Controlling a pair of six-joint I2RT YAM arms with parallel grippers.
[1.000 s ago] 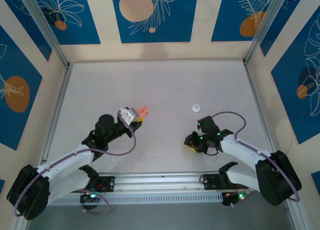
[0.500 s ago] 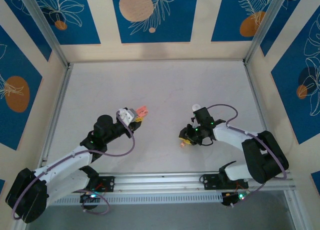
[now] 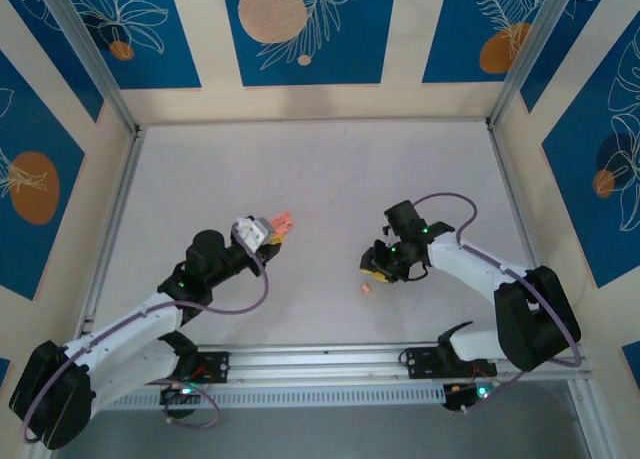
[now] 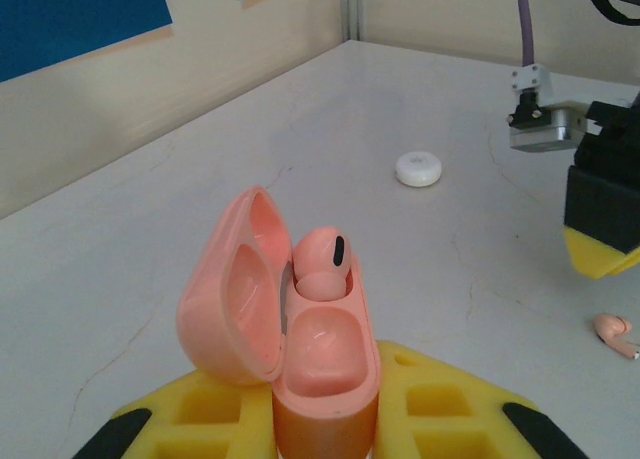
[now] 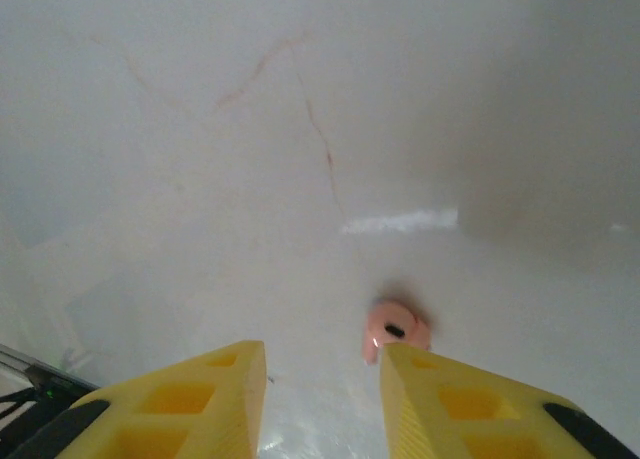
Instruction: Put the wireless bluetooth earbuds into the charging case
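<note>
Charging case (image 4: pixel 322 379), glossy salmon-pink and pebble-round, stands with its lid open, pinched between the yellow pads of our left tool (image 4: pixel 325 424), with the seated earbud (image 4: pixel 320 262) in its well. The loose earbud (image 3: pixel 365 289) lies on the counter (image 3: pixel 330 179), where a moment ago we already saw it. Our right tool (image 5: pixel 320 379) has lifted and drawn back from it, fingers spread and empty, the nub just past one fingertip. Smooth, hairline-marked counter lies open around it, and the white disc (image 4: pixel 418 168) sits well apart.
</note>
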